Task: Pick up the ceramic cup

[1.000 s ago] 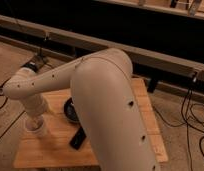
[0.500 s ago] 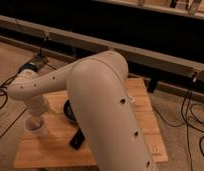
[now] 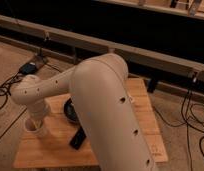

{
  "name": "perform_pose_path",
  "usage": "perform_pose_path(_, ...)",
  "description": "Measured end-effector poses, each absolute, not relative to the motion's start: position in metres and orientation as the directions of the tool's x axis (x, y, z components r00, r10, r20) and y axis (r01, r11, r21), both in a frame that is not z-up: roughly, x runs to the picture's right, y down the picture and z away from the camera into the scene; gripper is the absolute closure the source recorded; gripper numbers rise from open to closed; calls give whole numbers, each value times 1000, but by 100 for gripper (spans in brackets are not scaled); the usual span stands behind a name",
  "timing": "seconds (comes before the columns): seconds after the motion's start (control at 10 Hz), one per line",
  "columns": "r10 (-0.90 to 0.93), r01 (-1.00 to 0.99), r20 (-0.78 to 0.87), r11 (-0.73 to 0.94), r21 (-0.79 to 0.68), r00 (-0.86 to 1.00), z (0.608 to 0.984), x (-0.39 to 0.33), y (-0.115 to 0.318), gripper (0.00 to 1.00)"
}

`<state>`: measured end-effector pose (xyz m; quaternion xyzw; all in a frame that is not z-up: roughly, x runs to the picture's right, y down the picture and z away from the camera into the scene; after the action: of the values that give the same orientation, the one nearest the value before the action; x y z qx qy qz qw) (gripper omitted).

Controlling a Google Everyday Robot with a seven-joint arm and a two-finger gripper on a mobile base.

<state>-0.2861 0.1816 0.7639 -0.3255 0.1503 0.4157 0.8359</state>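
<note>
The ceramic cup (image 3: 34,128) is small, white and upright, near the left edge of the wooden table (image 3: 50,156). My gripper (image 3: 36,119) comes straight down onto the cup from the pale wrist; it sits at the cup's rim and the wrist hides most of it. The dark round bowl (image 3: 70,111) lies just right of the cup, partly behind my arm.
My large pale arm (image 3: 112,115) covers the middle of the table. A dark flat object (image 3: 77,140) lies on the wood in front of the bowl. Cables (image 3: 7,90) run over the floor at left and right. A long rail (image 3: 95,45) crosses behind.
The arm's upper link has stayed in about the same place. The wrist has stayed over the cup, which stands in the same spot.
</note>
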Motion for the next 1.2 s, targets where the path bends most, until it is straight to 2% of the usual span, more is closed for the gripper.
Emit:
perform_pose_path(0.5,617,-768,-470,412,-491,631,751,-293,172,96)
perform_pose_path(0.6,626,-768,-462,402,-498,628,747,-292,167,100)
perform_pose_path(1.2,712,-839,-478,304,-451,514,713,-267,109,100)
